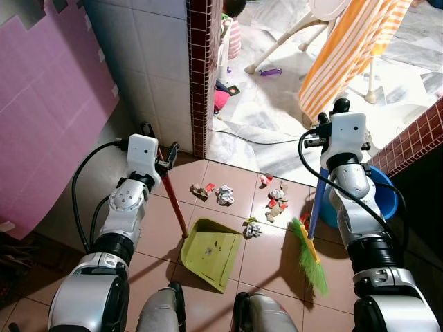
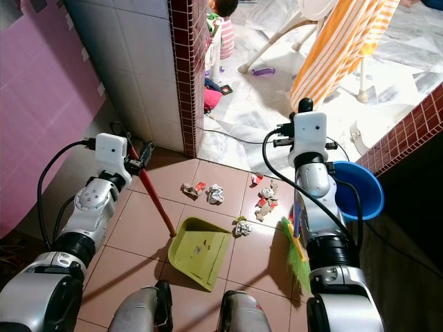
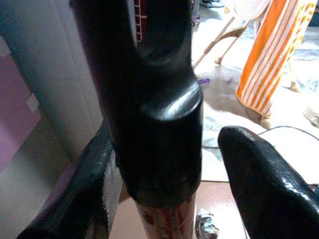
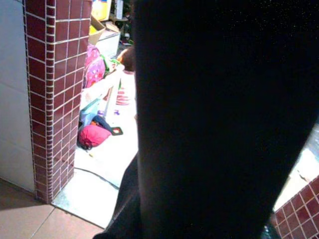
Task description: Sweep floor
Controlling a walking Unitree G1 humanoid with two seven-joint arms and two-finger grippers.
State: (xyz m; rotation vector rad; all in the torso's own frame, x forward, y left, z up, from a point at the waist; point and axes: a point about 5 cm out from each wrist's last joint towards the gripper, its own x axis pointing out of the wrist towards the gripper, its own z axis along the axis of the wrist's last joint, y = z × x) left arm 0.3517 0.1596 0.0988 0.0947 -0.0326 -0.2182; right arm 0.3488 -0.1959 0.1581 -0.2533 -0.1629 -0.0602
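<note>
A yellow-green dustpan [image 1: 211,252] lies on the brown tiles in front of my feet. Its red stick [image 1: 174,200] rises to my left gripper [image 1: 160,158], which is open around the stick's black cap [image 3: 154,99]; one finger [image 3: 264,184] shows beside it. My right gripper [image 1: 320,133] is shut on the blue handle [image 1: 315,200] of a broom whose green bristles [image 1: 311,259] rest on the floor right of the dustpan. Crumpled paper scraps [image 1: 224,196] and more litter [image 1: 277,202] lie just beyond the dustpan, one piece [image 1: 252,229] at its lip.
A dark red brick pillar [image 1: 201,69] and a pink wall [image 1: 48,104] close the left. A blue basin [image 1: 387,197] and a low brick wall [image 1: 415,138] stand on the right. Beyond lie a cable [image 1: 256,140], an orange striped cloth [image 1: 353,48] and a seated person [image 1: 233,31].
</note>
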